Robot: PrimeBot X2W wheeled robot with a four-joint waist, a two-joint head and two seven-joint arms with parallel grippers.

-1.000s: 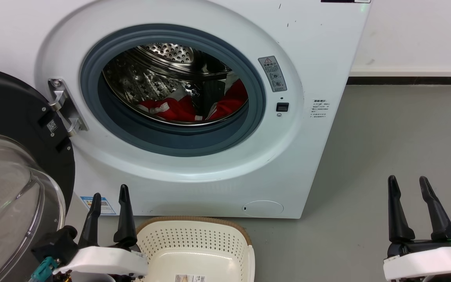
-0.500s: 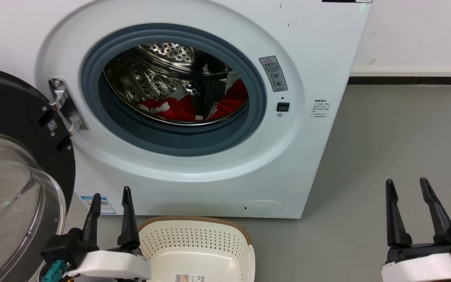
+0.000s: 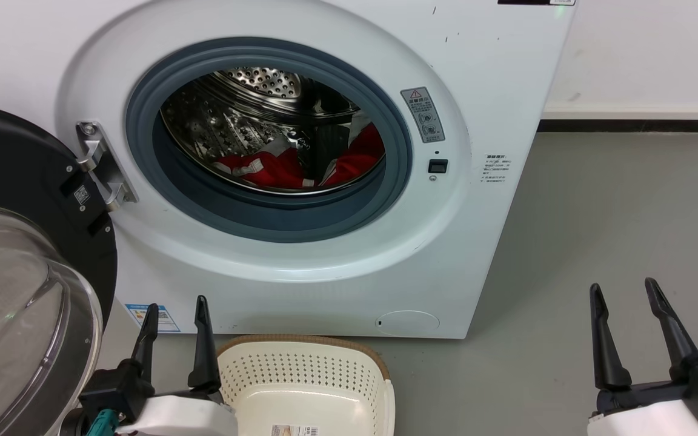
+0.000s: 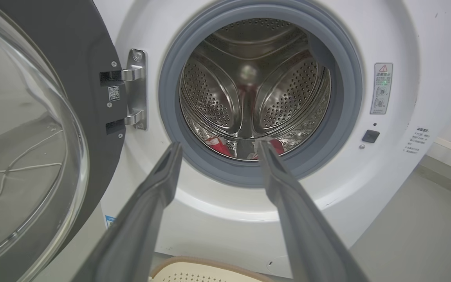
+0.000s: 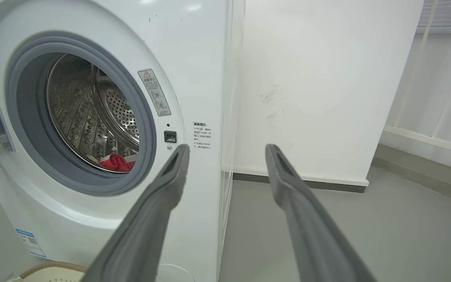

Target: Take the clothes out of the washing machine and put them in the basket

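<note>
Head view: no transfer has been made. The clothes (image 3: 276, 172) lie low inside the drum of the washing machine (image 3: 458, 242), whose door (image 3: 22, 181) stands open at the left. The basket (image 3: 300, 340), on the floor near the machine's foot, holds no garment in its visible part. The left gripper (image 3: 177, 303) hangs just left of the basket, fingers spread and empty. The right gripper (image 3: 622, 283) hangs well to the right, likewise spread and empty. Both are well apart from the clothes, which lie farther and higher.
</note>
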